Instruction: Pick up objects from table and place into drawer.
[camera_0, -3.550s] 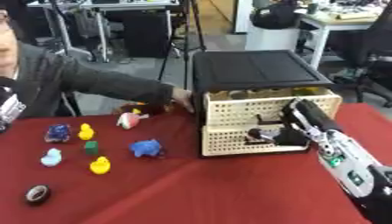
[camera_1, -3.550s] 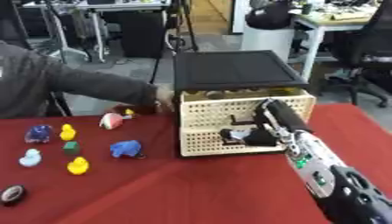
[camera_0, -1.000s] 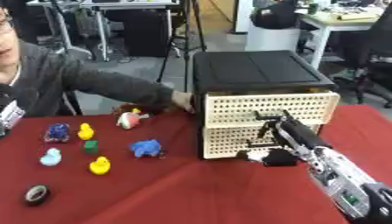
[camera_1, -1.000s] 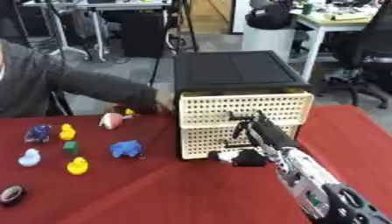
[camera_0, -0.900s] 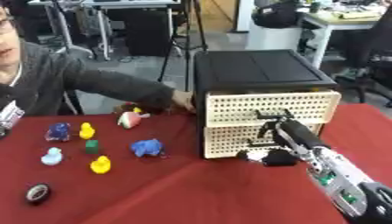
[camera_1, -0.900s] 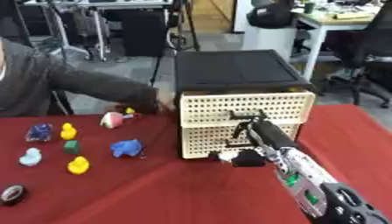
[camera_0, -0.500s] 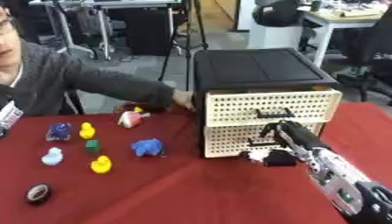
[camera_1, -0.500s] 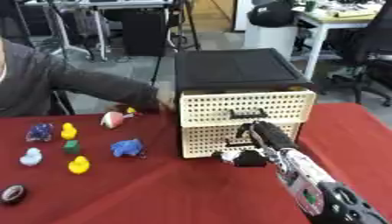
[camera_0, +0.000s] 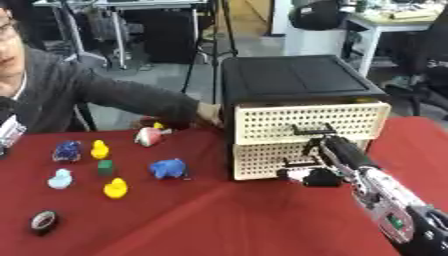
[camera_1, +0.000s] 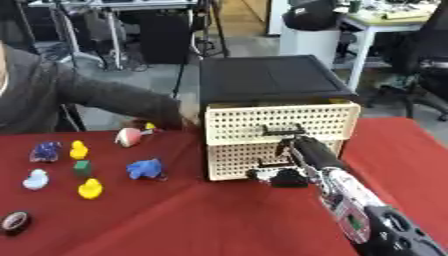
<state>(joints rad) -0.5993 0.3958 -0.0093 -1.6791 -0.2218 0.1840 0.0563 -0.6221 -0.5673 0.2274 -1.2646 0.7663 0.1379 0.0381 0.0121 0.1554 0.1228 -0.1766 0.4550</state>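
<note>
Red cloth is covering the table (camera_0: 201, 220), and the robot's right arm is reaching in from the near right corner toward the front of the drawer unit (camera_0: 302, 115). Its right hand (camera_0: 325, 167) is sitting just in front of the lower drawer (camera_0: 280, 160), fingers curled inward by the drawer's dark handle; whether they are actually gripping it cannot be told. The left hand is partly showing at the left edge of the left eye view.

At the near left, a dark round roll (camera_0: 43, 221) is lying on the cloth. Beyond it, the toys are spreading across the left side: a yellow duck (camera_0: 115, 188), a pale blue duck (camera_0: 59, 178), a green block (camera_0: 105, 167), a blue soft toy (camera_0: 168, 168), then a dark blue figure (camera_0: 66, 150), a second yellow duck (camera_0: 100, 149) and a red-and-white toy (camera_0: 149, 136) farther back. All are lying on the table, well apart from the drawers.

Farther still, the cream perforated upper drawer (camera_0: 308, 121) is sitting nearly closed under the black top. A person's sleeve (camera_0: 131, 100) is stretching in from the far left, the hand touching the unit's left side.
</note>
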